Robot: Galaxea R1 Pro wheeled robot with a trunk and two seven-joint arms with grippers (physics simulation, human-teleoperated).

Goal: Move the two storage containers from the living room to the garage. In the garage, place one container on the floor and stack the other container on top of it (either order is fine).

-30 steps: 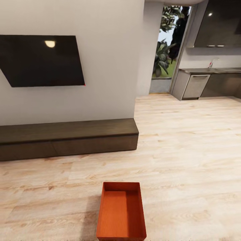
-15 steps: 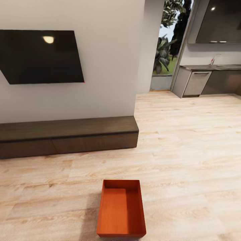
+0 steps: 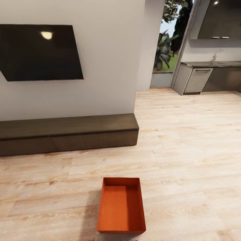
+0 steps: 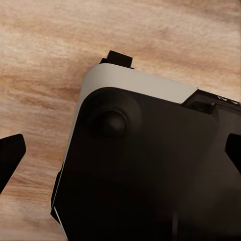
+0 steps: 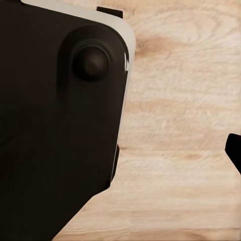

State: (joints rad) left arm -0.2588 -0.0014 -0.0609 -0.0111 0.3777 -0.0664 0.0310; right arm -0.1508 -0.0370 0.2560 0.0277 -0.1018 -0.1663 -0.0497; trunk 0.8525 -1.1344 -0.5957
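In the left wrist view we see two dark fingertips (image 4: 10, 155) of the left gripper (image 4: 120, 160) at the far left and far right edges of the frame, set wide apart with nothing between them; behind them sits the robot's own black-and-white rounded base shell (image 4: 145, 165) over pale wood-plank flooring (image 4: 45, 55). In the right wrist view one dark fingertip (image 5: 235, 150) of the right gripper shows at the right edge. The other finger is out of frame, so we cannot tell whether that gripper is spread or closed.

In the head view, one orange-red rectangular open-top storage container (image 3: 121, 206) lies on the plank floor at the lower centre of the frame, long axis running away from us, empty, touching nothing else. Above it, across the left and centre, runs a long low dark-brown wooden cabinet (image 3: 67, 134), with a black wall-mounted TV screen (image 3: 42, 52) at the upper left. A grey kitchen counter (image 3: 207, 75) sits at the upper right.

We judge the container light and fairly stiff, though its thin walls may flex under a hard pinch. Its smooth, slightly tapered sides look slippery, so we would take the rim: a finger over each long wall near the middle, or one gripper on each short end.
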